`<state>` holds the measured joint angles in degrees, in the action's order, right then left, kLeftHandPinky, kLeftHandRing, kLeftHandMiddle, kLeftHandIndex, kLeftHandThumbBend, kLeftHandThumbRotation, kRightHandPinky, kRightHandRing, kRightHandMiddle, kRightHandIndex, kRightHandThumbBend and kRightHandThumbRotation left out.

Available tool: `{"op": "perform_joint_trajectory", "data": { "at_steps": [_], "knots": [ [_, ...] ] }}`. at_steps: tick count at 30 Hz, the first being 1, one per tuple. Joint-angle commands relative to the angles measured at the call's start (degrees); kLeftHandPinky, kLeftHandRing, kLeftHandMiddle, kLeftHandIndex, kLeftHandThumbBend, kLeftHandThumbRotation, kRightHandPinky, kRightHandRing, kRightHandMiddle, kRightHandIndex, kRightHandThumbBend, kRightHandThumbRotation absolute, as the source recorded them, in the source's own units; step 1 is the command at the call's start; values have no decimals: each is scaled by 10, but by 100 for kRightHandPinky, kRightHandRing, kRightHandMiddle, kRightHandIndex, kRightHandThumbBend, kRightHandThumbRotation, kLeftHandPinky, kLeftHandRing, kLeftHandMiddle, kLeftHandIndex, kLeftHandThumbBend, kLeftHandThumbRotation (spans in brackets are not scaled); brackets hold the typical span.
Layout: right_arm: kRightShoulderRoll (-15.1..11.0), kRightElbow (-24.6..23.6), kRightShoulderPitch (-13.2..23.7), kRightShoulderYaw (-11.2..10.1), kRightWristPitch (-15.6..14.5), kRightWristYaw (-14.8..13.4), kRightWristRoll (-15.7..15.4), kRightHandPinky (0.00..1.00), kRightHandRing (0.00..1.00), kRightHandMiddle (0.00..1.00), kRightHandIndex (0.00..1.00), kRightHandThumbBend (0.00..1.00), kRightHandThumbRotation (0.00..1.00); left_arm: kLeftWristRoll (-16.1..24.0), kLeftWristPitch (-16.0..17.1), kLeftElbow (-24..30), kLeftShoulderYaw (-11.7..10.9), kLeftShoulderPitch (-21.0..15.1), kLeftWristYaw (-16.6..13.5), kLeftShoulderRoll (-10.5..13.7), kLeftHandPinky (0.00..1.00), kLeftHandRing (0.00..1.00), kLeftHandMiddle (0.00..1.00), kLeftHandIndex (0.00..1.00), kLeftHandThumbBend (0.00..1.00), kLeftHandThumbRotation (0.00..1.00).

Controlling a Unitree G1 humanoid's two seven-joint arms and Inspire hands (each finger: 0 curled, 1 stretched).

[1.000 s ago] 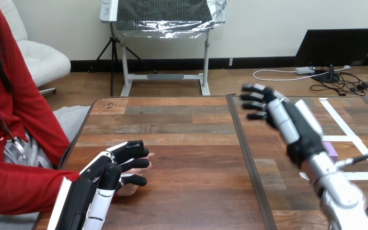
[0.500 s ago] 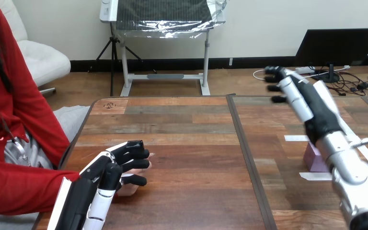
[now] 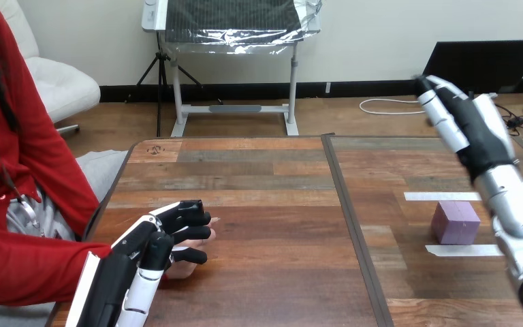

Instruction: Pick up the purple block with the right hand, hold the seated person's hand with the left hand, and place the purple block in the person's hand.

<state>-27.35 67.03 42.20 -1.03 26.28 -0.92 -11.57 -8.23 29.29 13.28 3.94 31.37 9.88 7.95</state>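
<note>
Right hand point(image 3: 480, 133) hovering above desk point(image 3: 259, 191), fingers straight, gripping nothing. Purple block point(image 3: 455, 222) sitting on desk, apart from it. Left hand point(image 3: 139, 255) curling fingers over person's hand point(image 3: 179, 270).

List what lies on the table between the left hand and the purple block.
Head view: bare tabletop from left hand to purple block, crossed only by the dark seam.
</note>
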Motion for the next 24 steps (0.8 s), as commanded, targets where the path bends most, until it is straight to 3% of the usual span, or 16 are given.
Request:
{"op": "perform_joint_trajectory", "data": {
  "at_steps": [1,8,16,24],
  "knots": [
    [-40,32,89,12,-14,-22,-25,82,90,92,91,56,100,-4,8,14,-4,-36,4,-8,58,70,71,70,64,89],
    [-56,51,97,30,-41,-34,-59,77,89,94,92,64,100,-7,7,15,-4,-35,8,-8,58,69,71,70,62,88],
    [-68,64,99,53,-73,-31,-92,76,91,95,94,63,100,-5,12,12,-4,-37,10,-8,59,69,71,70,62,87],
    [-72,75,96,59,-99,-17,-99,79,93,97,97,64,100,-6,15,10,-5,-38,14,-9,58,69,71,71,61,88]
  ]
}}
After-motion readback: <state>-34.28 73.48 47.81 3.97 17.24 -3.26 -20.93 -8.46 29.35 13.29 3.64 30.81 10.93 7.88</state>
